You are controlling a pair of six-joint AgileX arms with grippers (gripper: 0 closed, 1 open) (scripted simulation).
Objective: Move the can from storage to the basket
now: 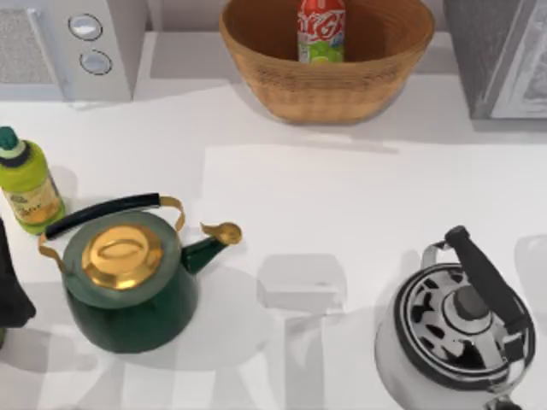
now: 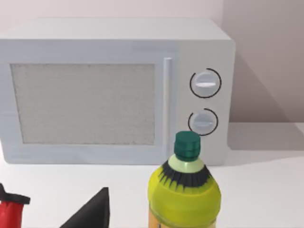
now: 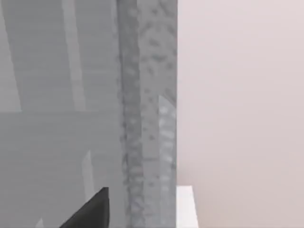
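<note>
Can already upright inside basket, at the table's far edge, between microwave and grey cabinet. Left arm parked at the left edge, near bottle; finger spread on either gripper impossible to tell. Main risk judged: any needless reach back over the rim, toppling the can. Green kettle and white kettle crowd the near corners; open room down the middle.

Table centre open between green kettle at left and white kettle at right. Basket at back edge, flanked by microwave and grey cabinet. Bottle stands near green kettle.
</note>
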